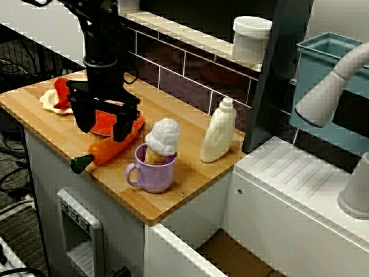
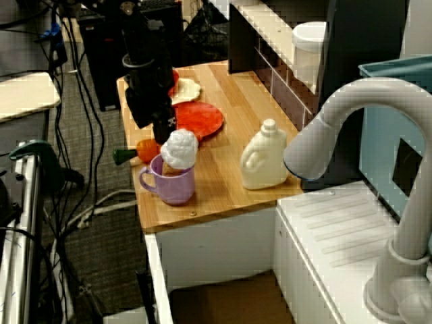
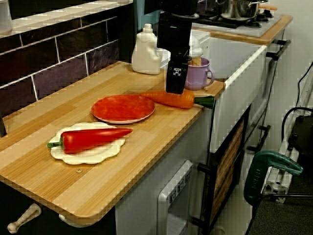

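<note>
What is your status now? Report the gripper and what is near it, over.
Gripper open, low over the carrot at the counter edge. Red plate beside it. Purple mug stands close to the carrot.

Soft, even indoor light, faint shadows, mild glare on the wood, jagged pixel artefacts along edges.

On the wooden desk lie a cream plate, a red plate near it, and a carrot by the front edge. A purple mug and a white bottle stand at the sink end.
</note>
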You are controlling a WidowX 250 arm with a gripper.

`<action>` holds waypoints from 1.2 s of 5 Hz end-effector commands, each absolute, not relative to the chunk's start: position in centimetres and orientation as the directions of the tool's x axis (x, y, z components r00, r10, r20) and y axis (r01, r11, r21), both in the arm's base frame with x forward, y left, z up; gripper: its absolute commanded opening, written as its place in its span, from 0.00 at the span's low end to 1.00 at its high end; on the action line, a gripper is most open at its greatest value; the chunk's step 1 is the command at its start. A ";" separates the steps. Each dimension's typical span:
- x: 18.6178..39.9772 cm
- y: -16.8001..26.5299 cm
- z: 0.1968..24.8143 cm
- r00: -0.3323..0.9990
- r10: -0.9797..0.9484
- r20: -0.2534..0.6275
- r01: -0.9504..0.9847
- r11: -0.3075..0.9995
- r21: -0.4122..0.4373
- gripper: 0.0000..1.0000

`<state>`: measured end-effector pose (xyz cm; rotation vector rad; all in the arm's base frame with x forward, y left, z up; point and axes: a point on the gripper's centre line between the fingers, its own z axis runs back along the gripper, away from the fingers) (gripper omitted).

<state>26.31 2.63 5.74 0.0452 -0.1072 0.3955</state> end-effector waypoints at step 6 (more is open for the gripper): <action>26.0 4.0 3.1 0.873 0.460 0.161 -0.471 0.881 0.035 1.00</action>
